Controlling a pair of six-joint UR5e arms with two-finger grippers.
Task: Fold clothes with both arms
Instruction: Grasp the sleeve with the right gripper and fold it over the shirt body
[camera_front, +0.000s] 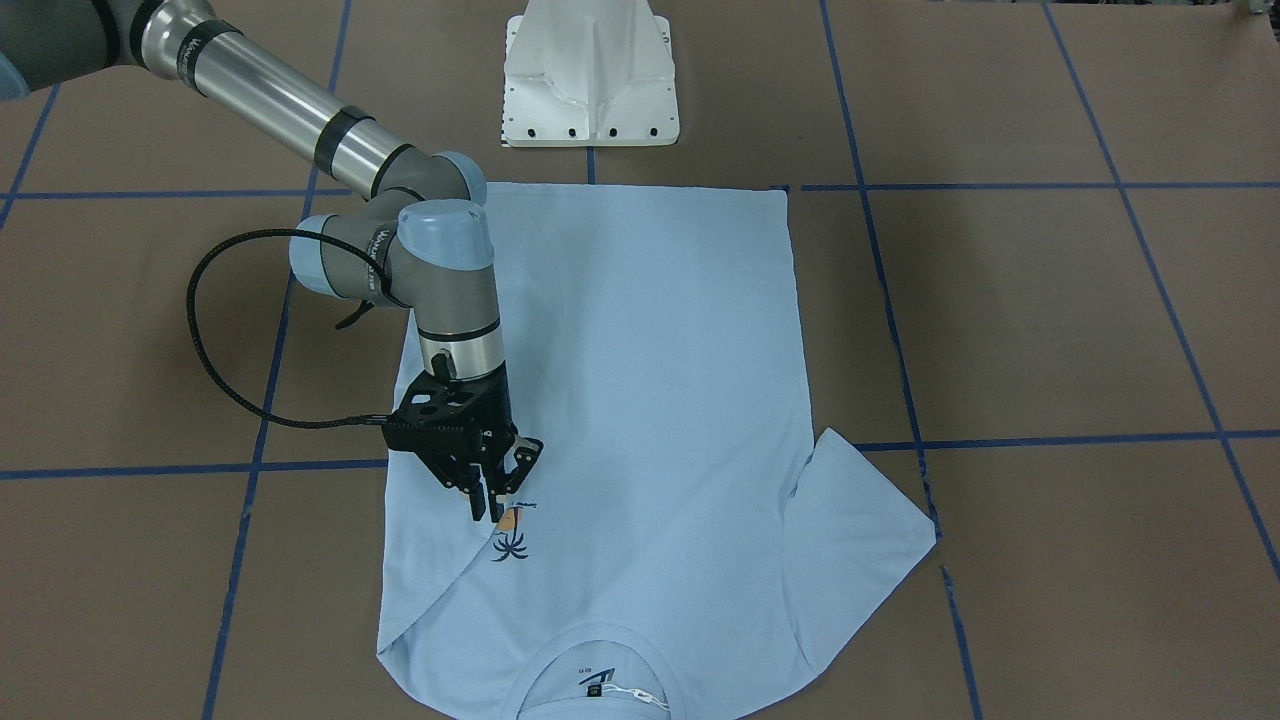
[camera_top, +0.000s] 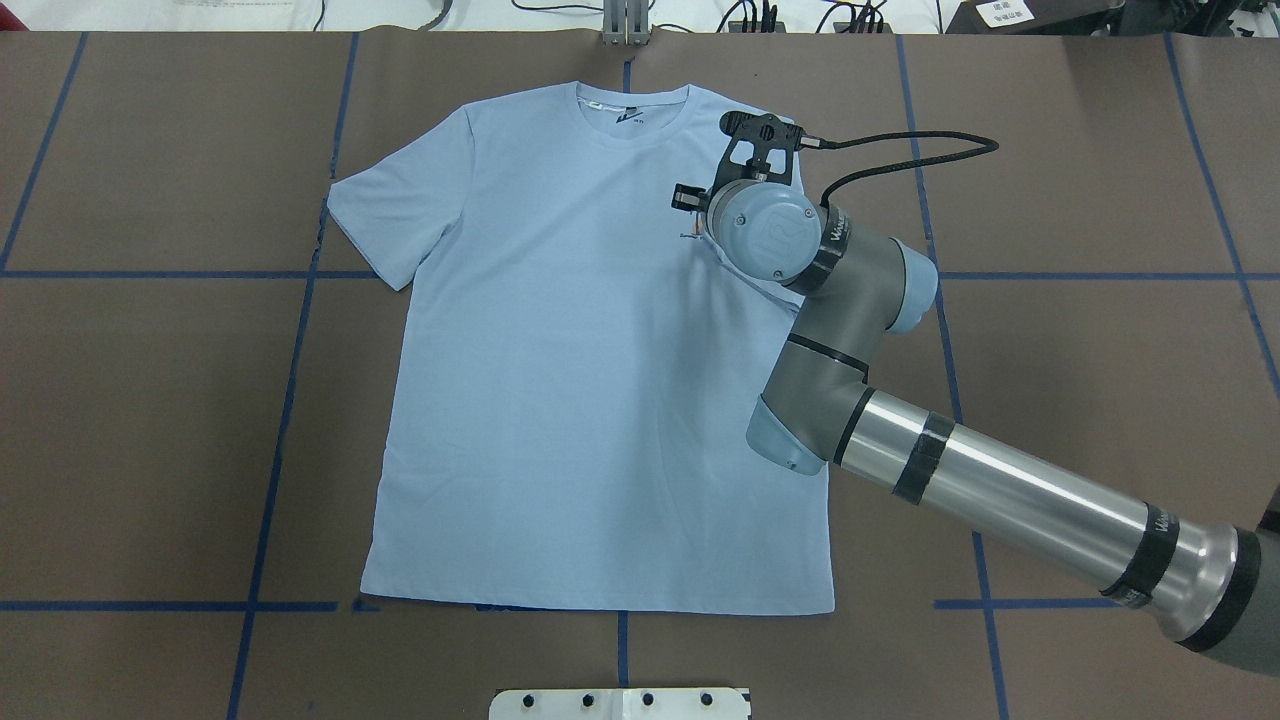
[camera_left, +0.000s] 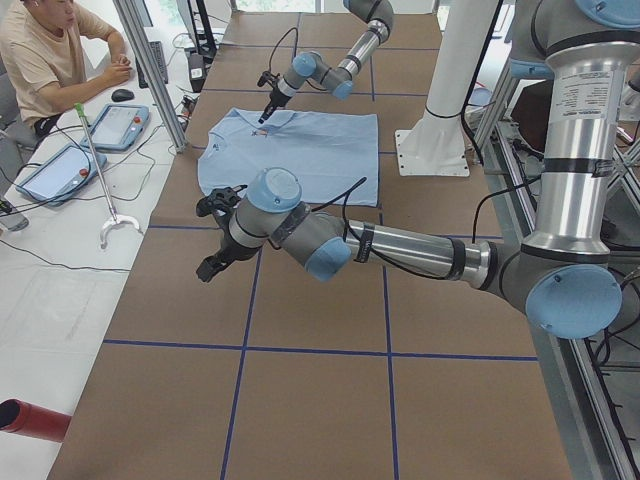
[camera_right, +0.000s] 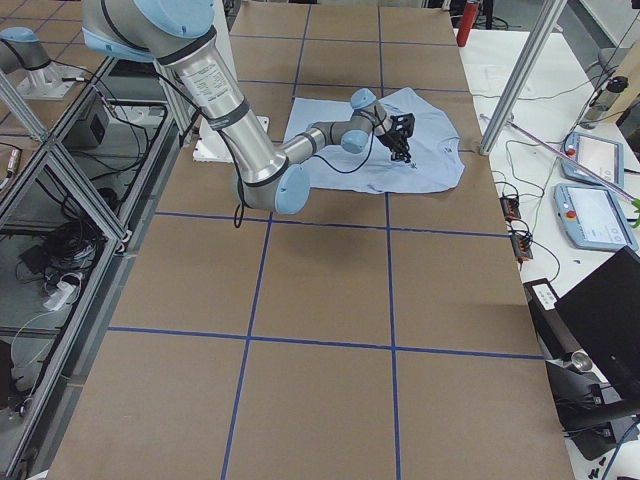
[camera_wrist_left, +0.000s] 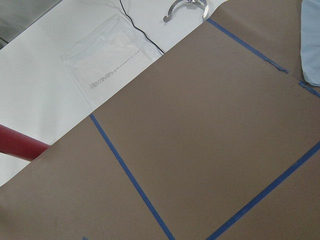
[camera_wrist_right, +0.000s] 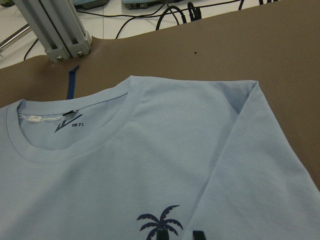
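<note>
A: T-shirt (camera_front: 640, 380) lies flat on the desk (camera_front: 1050, 320), collar (camera_front: 560, 662) at the lower edge — soft, light, limp. Where to grip?
B: At frame left the right hand (camera_front: 490, 512), narrow, is just above the folded sleeve (camera_front: 440, 590); rightward, take the spread sleeve (camera_front: 860, 530) by its hem. Left hand (camera_left: 207, 272): cannot tell.

From overhead you lose the palm print (camera_wrist_right: 159, 226), most of the T-shirt (camera_top: 580, 350)'s sleeve beside it and the right gripper (camera_front: 490, 508) under the right arm (camera_top: 840, 330). The front-facing view's bottom edge cuts the T-shirt's collar (camera_front: 600, 640). The left gripper (camera_left: 208, 270), well off the T-shirt, shows only small from the side; its jaws perhaps stand apart, but you cannot tell.
</note>
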